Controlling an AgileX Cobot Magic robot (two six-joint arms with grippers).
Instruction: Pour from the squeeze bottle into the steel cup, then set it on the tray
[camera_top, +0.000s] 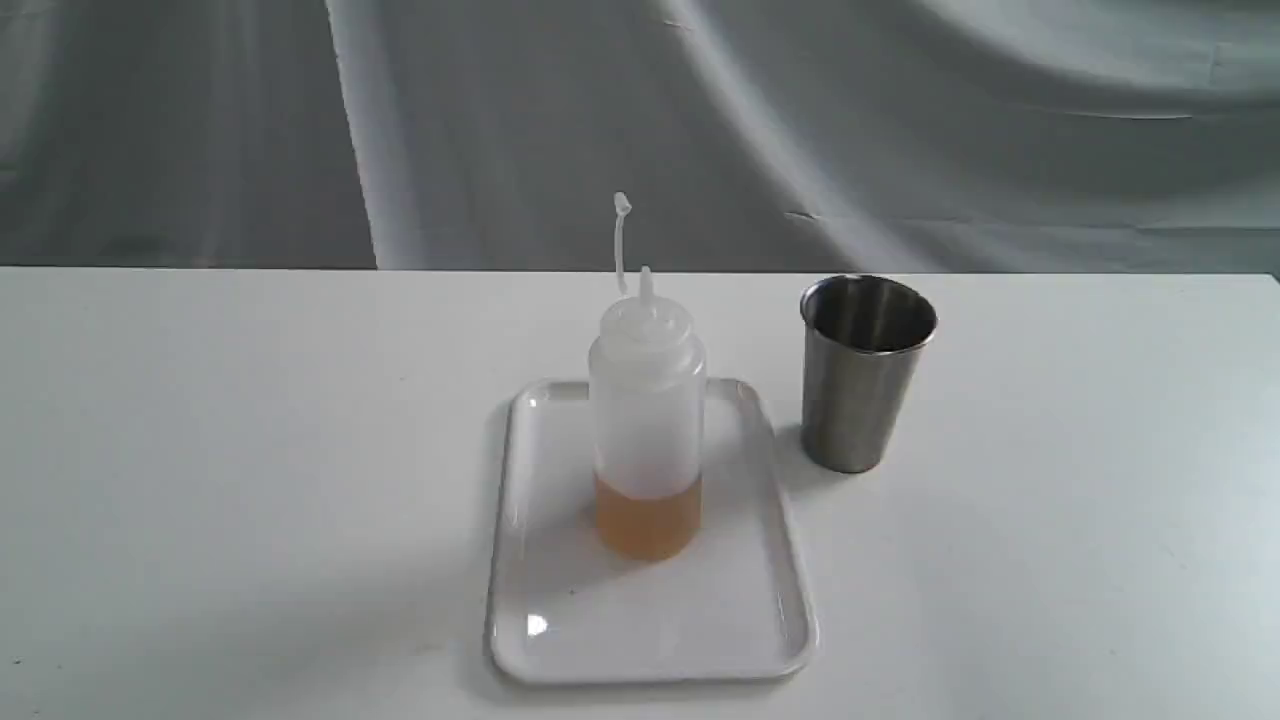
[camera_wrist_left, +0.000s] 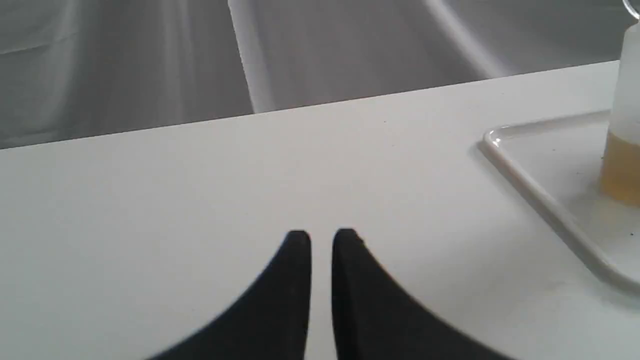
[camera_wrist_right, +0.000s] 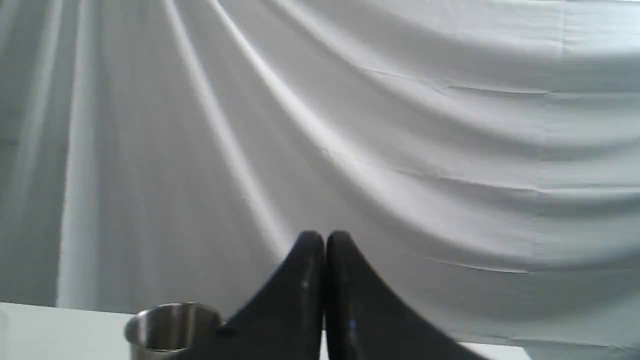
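Looks like a staged lab or studio test bench rather than a home: plain white table (camera_top: 200, 450), wrinkled grey-white cloth backdrop (camera_top: 900, 120) hung behind and screening off the room, with white tray (camera_top: 650, 625), squeeze bottle (camera_top: 645, 420) and steel cup (camera_top: 860, 400) laid out as props.

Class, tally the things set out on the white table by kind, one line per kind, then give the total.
Squeeze bottle: 1
Steel cup: 1
Tray: 1
Total: 3

Left wrist view's edge crops the squeeze bottle (camera_wrist_left: 627, 100) and the tray (camera_wrist_left: 570, 175).
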